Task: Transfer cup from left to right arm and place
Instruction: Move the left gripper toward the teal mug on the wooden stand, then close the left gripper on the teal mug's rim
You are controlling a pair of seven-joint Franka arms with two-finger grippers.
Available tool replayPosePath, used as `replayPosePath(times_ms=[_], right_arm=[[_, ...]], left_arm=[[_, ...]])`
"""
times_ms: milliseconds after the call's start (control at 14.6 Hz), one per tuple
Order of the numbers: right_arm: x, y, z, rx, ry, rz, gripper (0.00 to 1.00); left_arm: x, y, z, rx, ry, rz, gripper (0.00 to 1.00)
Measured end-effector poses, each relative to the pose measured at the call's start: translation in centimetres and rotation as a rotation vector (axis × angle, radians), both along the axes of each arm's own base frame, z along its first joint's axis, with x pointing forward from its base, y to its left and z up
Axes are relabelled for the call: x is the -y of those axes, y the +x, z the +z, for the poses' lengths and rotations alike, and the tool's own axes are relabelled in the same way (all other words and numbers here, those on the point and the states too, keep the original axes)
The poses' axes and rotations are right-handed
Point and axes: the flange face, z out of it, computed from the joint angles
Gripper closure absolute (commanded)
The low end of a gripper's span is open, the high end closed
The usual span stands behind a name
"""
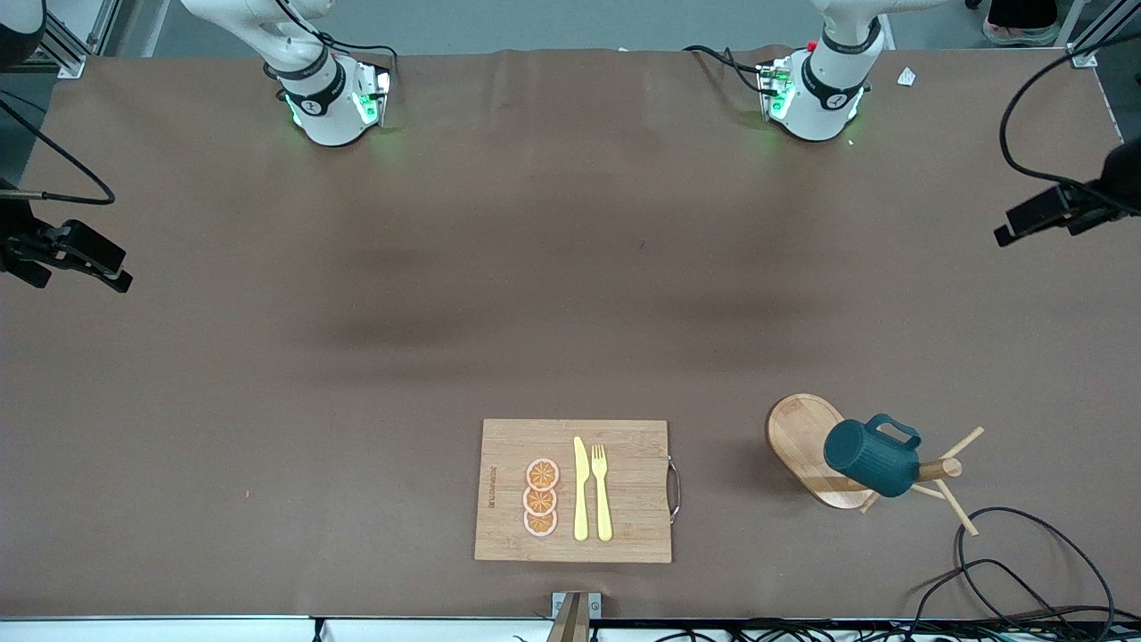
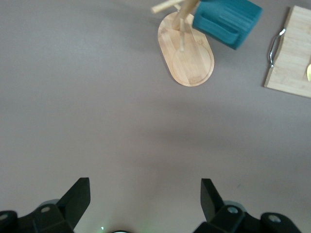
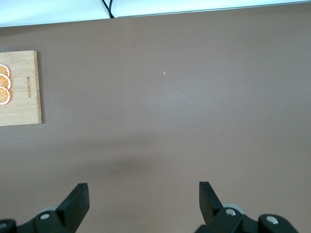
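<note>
Brown table (image 1: 357,374) — cutting board (image 1: 624,535), cup (image 1: 869,459) on rack (image 1: 807,441)

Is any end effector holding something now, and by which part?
Nothing is held. Both end effectors, left and right, are open; the cup hangs on its rack.

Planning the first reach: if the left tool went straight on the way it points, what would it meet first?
Probably bare table. The open left tool points down at it; the cup on its wooden stand lies off that line.

The cup (image 1: 869,457) hangs on a rack (image 1: 807,448) beside the cutting board (image 1: 574,490), toward the left arm's end.
</note>
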Motion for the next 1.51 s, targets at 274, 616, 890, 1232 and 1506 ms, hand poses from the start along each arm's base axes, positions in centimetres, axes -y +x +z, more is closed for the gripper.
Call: replayPosePath(times_ms=[274, 616, 890, 1232, 1506], right_arm=[[0.0, 0.0, 0.0, 0.0, 0.0, 0.0, 0.0], [-0.1, 0.0, -0.1, 0.001, 0.0, 0.001, 0.0], [-0.1, 0.0, -0.1, 0.0, 0.0, 0.002, 0.0], [-0.1, 0.0, -0.1, 0.0, 0.0, 0.002, 0.0], [-0.1, 0.0, -0.1, 0.0, 0.0, 0.001, 0.0]], left_arm=[[-1.0, 3.0, -1.5, 0.04, -0.034, 0.05, 0.0], [-1.8, 7.4, -5.4, 0.083, -0.204, 0.304, 0.0], [-1.1, 9.3, -6.9, 0.08, -0.28, 0.506, 0.0], [0.7, 11.5, -9.7, 0.075, -0.3, 0.721, 0.0], [2.9, 12.6, -13.6, 0.087, -0.308, 0.83, 0.0]])
